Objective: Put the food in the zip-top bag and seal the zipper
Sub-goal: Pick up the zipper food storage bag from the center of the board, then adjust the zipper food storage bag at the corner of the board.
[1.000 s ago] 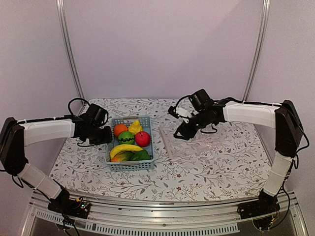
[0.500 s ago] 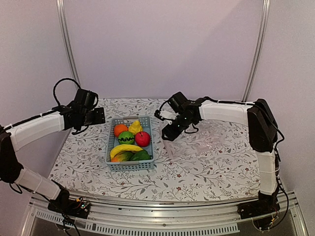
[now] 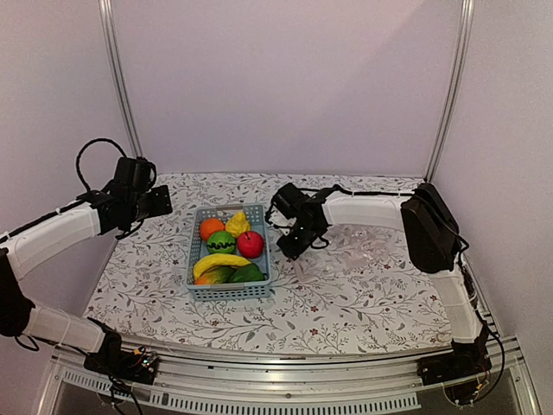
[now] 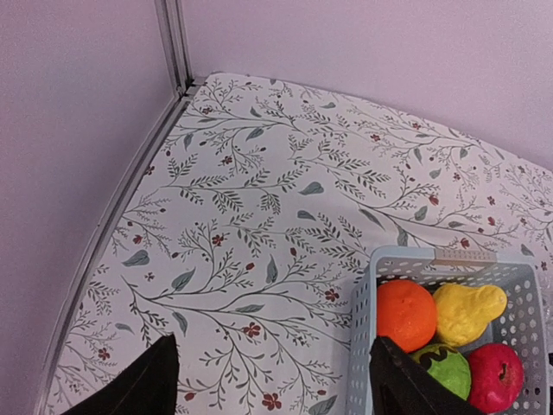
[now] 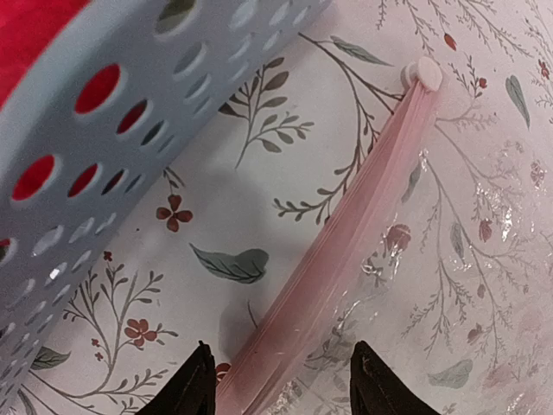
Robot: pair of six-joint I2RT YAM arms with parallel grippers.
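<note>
The food lies in a light blue basket (image 3: 260,246): an orange (image 3: 211,228), a yellow pear (image 3: 238,224), a green piece (image 3: 221,242), a red apple (image 3: 251,244) and a banana (image 3: 220,262). The clear zip-top bag (image 3: 371,246) lies flat to the right of the basket. Its pink zipper (image 5: 346,242) runs diagonally in the right wrist view. My right gripper (image 5: 281,385) is open, low over the zipper, with one finger on each side of it, close to the basket. My left gripper (image 4: 272,380) is open and empty, raised over the table left of the basket.
The basket wall (image 5: 130,95) is just left of the right gripper. A white tab (image 5: 422,73) ends the zipper strip. Metal frame posts (image 3: 121,86) and the purple walls bound the flowered table at the back and sides.
My right gripper has moved left and down from over the bag to its zipper edge beside the basket. My left gripper has risen and pulled back left, away from the basket.
</note>
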